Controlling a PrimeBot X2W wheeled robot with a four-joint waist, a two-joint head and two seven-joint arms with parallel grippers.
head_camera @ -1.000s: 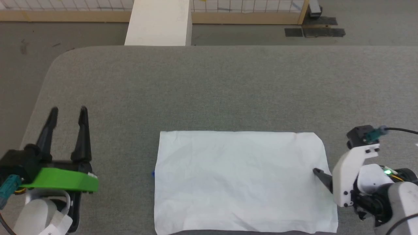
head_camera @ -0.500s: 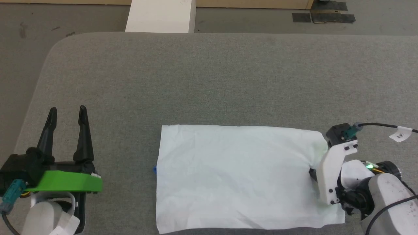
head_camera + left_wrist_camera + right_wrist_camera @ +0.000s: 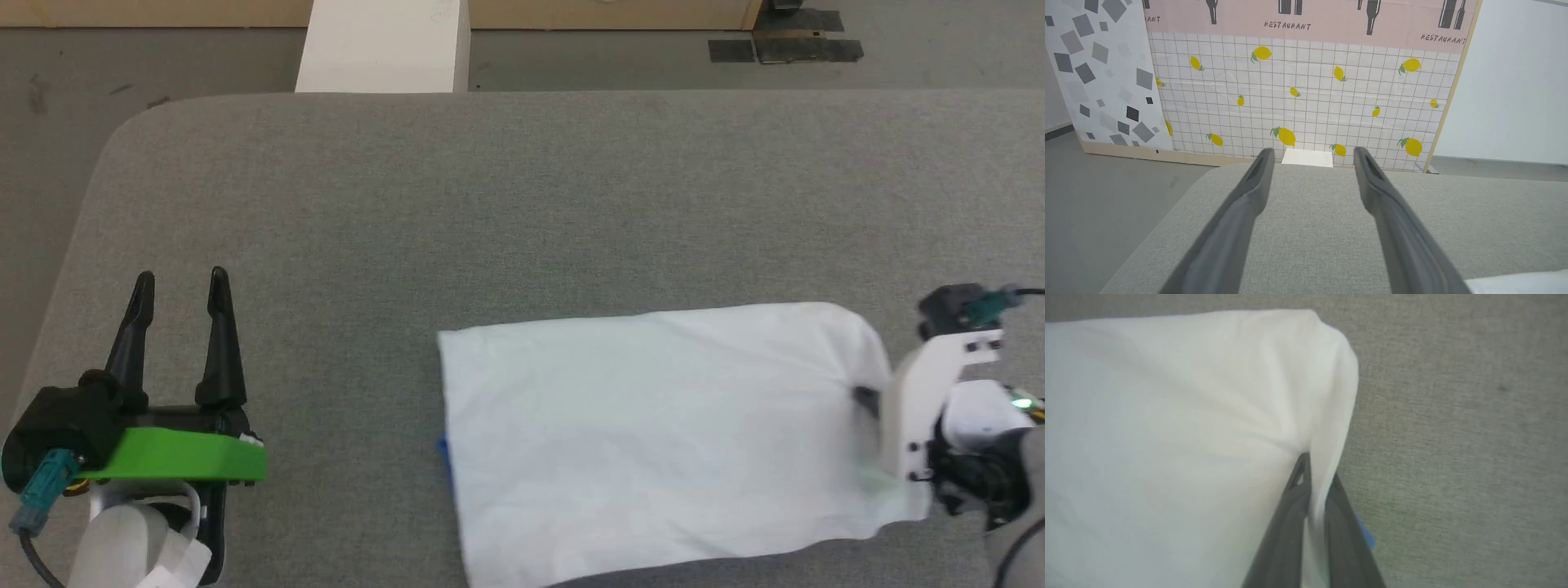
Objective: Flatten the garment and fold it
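Observation:
The garment (image 3: 653, 441) lies folded into a white rectangle on the grey table (image 3: 522, 204), near its front edge. A sliver of blue (image 3: 443, 451) peeks out at its left side. My right gripper (image 3: 863, 398) is at the garment's right edge, which is raised and bunched. In the right wrist view the right gripper (image 3: 1312, 471) is shut on a pinched fold of the garment (image 3: 1180, 416), with a blue bit (image 3: 1364, 535) beside the fingers. My left gripper (image 3: 180, 282) rests open at the table's left, well apart from the cloth. Between the fingers of the left gripper (image 3: 1312, 154) there is nothing.
A white block (image 3: 384, 45) stands beyond the table's far edge. Dark floor mats (image 3: 784, 45) lie at the far right. A lemon-patterned wall panel (image 3: 1306, 90) stands behind the table. The table's rounded left corner (image 3: 122, 131) borders grey floor.
My right gripper has shut on the garment's right edge, which now stands raised and bunched. The garment has slid somewhat to the right. The head camera has shifted. The left gripper stays open.

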